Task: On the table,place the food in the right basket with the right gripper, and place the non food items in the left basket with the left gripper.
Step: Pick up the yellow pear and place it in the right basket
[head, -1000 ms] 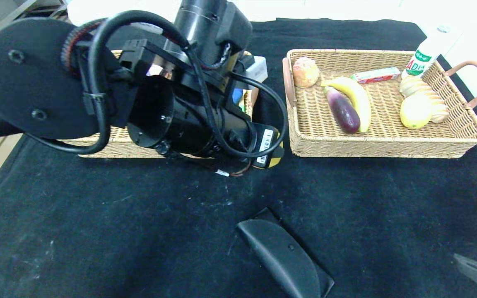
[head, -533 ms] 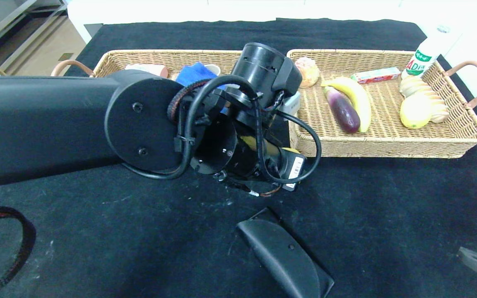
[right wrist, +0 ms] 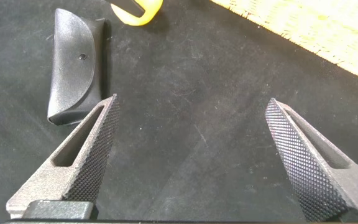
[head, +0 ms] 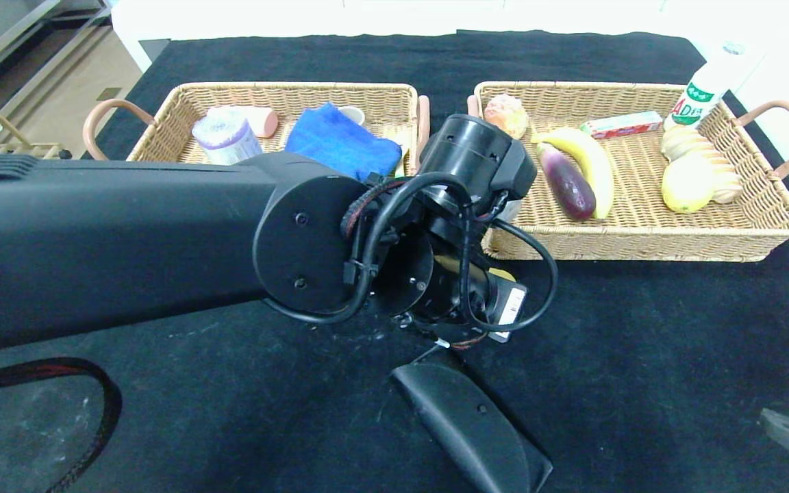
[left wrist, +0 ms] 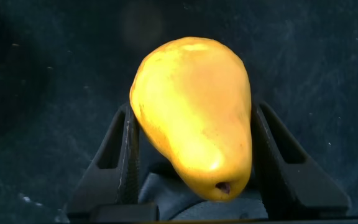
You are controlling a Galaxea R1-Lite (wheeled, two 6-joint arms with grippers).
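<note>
The left gripper (left wrist: pixel 191 155) is closed on a yellow pear (left wrist: pixel 194 115); the left wrist view shows the fruit held between the two fingers (left wrist: pixel 124 158), above the black table (head: pixel 641 342). In the head view this arm reaches over the middle of the table, just before the gap between the two baskets, and only a small yellow part of the pear shows under the wrist.

The step in hand seems to be the carrying of the pear. A pear is food, so by the task it belongs in the right basket (head: pixel 641 246), although it is the left gripper that holds it. I think the next move calls for lowering the pear to the table in front of the baskets and letting it go there, for the right gripper to take and place in that basket.

The right gripper (right wrist: pixel 191 155) is wide open and holds nothing; it waits near the table's right near corner. A black case (head: pixel 466 421) lies at the near edge, in the middle. It is not food, so it is still to go in the left basket (head: pixel 161 113).

Writing: the white bottle (head: pixel 703 85) at the far right corner of the right basket carries green letters, about "AD"; the rest I cannot read. The sticker on the left wrist is too small to read.
</note>
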